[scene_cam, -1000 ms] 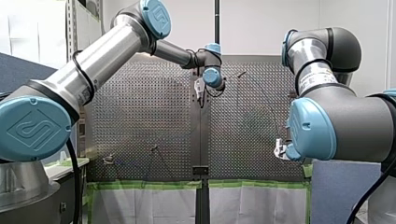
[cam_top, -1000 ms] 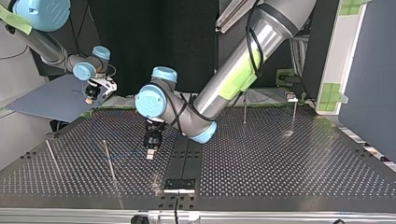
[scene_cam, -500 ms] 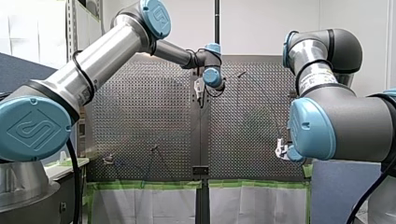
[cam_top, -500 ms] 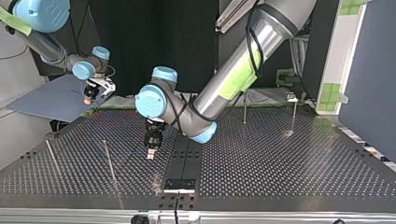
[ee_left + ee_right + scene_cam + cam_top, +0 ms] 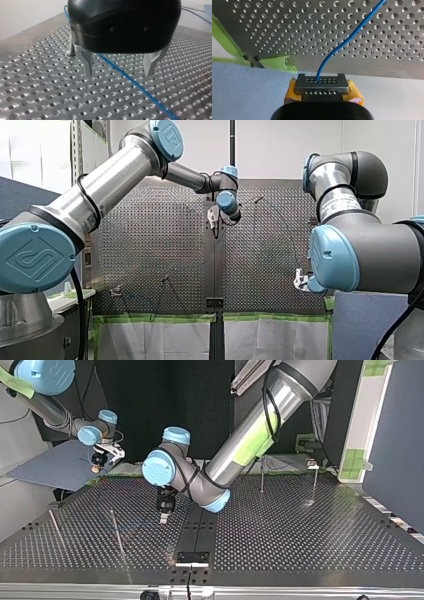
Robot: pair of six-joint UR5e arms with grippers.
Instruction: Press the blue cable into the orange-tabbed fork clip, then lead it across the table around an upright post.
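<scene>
Underneath: perforated table (image 5: 300, 530), green tape (image 5: 150, 318) edging, blue cable (image 5: 135, 84); white wall (image 5: 285, 150).

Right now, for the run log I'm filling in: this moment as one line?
left gripper: open, astride blue cable over table | right gripper: shut on blue cable, beyond table edge

No words or numbers can be read anywhere. The one sign is a raised emblem, a squared, curling mark, moulded into the big blue joint cap (image 5: 36, 257) low on my left arm (image 5: 110, 175) and into a smaller blue cap (image 5: 167, 135) further along it (both in the front view). A pale label (image 5: 339, 207) wraps a silver section of my right arm (image 5: 370, 255), its print too small to make out.
</scene>
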